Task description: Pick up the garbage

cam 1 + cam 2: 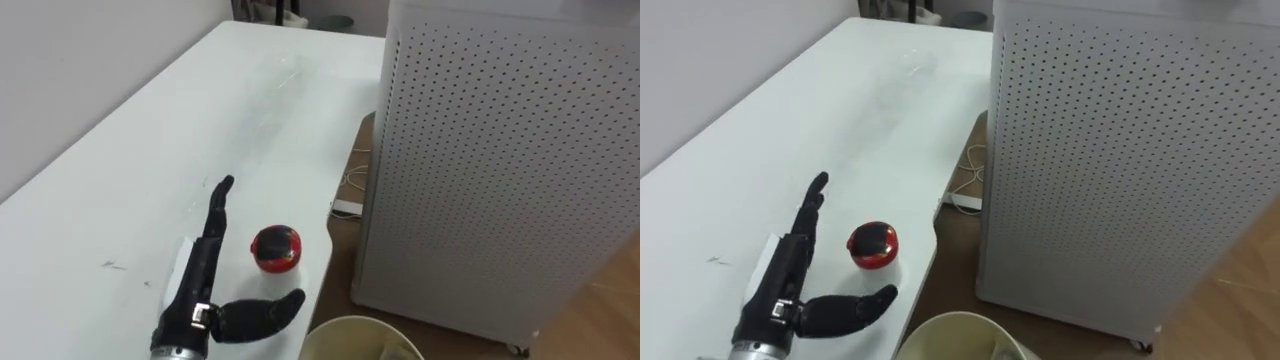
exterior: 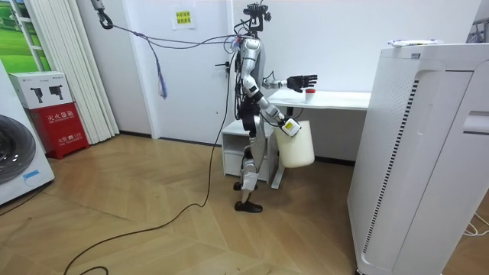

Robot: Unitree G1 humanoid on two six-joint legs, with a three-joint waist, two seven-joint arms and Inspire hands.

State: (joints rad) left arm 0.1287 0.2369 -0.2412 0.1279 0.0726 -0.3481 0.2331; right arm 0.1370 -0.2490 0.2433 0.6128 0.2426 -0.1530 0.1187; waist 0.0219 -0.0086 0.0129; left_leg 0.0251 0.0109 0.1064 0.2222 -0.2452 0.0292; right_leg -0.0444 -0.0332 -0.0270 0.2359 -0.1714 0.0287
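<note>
A small round red and black piece of garbage [image 1: 275, 249] lies on the white table [image 1: 200, 110] near its right edge. My left hand [image 1: 195, 285] is held well above the table just left of it, open. Its fingers point away from me and its thumb stretches out to the right, below the garbage. A narrow gap shows between hand and garbage. The rim of a cream bin [image 1: 350, 328] sits at the bottom edge, below the table's edge. In the room view the bin [image 2: 295, 143] hangs off the floor at my right hand [image 2: 287, 126], beside the table.
A tall white perforated cabinet [image 1: 500, 150] stands close to the right of the table, leaving a narrow strip of wooden floor with a white power strip [image 1: 345, 208] and cables. A wall runs along the table's left side. I stand at the table's end.
</note>
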